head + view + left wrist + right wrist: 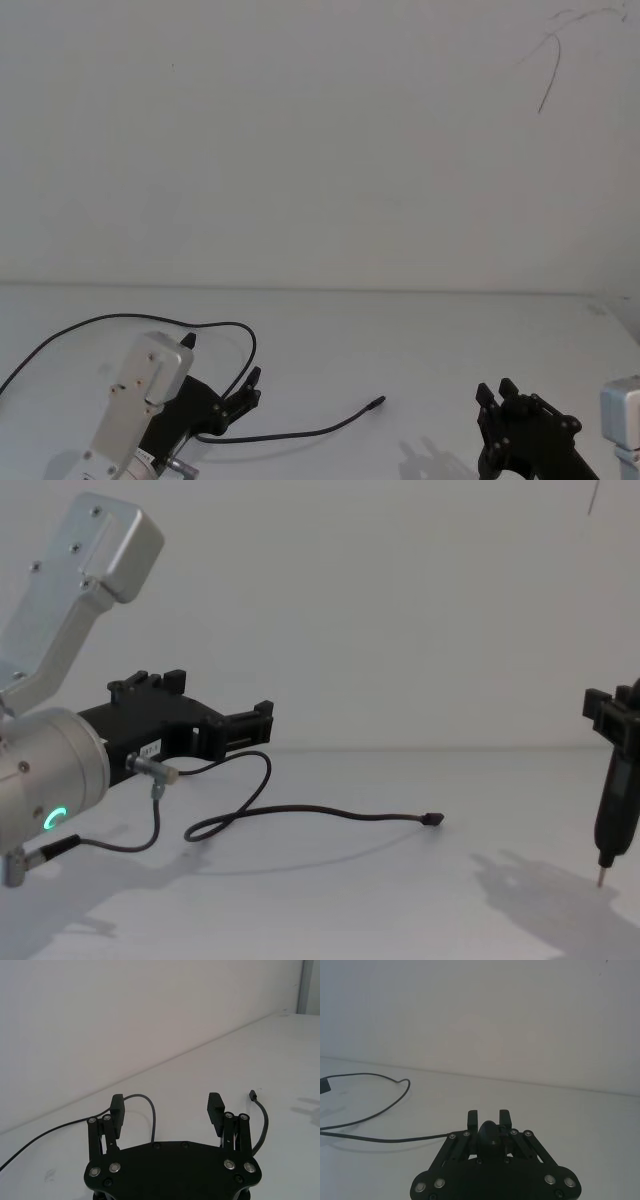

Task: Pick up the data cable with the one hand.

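Observation:
The data cable [290,434] lies on the white table, looping from the left edge round to its small plug [376,403]. My left gripper [222,366] hovers open just above the loop. In the left wrist view the cable [151,1111] runs beneath the gap between the fingers [215,1105], and the plug [253,1094] lies off to one side. The chest view shows the left gripper [240,720] clear of the cable [300,810]. My right gripper [497,392] stays at the near right, shut on a black pen-shaped tool [613,800] that points down.
The white table [420,330] meets a plain white wall along its far edge. A thin dark wire [548,75] hangs on the wall at the upper right. The pen tool's metal tip [600,882] hangs just above the table surface.

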Robot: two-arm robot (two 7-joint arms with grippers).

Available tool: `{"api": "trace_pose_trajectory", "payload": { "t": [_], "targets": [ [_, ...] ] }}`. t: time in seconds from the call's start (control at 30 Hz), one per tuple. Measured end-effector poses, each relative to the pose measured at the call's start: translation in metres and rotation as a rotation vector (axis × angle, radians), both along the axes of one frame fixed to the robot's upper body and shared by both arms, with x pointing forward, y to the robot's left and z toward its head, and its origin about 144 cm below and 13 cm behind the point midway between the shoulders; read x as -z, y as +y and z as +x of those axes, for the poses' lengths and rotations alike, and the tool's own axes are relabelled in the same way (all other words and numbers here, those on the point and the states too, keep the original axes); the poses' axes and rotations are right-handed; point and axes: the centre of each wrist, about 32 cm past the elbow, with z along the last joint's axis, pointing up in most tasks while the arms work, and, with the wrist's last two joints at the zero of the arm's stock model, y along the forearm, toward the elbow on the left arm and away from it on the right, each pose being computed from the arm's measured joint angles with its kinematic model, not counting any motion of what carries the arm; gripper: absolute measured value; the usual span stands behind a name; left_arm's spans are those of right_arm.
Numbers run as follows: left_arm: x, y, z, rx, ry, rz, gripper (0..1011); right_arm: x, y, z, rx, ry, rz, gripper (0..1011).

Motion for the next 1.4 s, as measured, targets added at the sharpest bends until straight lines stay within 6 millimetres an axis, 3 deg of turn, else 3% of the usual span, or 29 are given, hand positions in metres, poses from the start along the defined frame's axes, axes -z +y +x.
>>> {"api": "trace_pose_trajectory", "payload": {
  "t": [0.7,1.4],
  "targets": [
    [-0.002,0.0,0.001,0.011,-0.007,0.001,1001,0.0,0.0,0.0,0.0,0.0,0.0,251],
    [-0.03,0.021,0.026,0.26,-0.001,0.08,1001,0.0,0.0,0.0,0.0,0.0,0.0,251]
  ]
}}
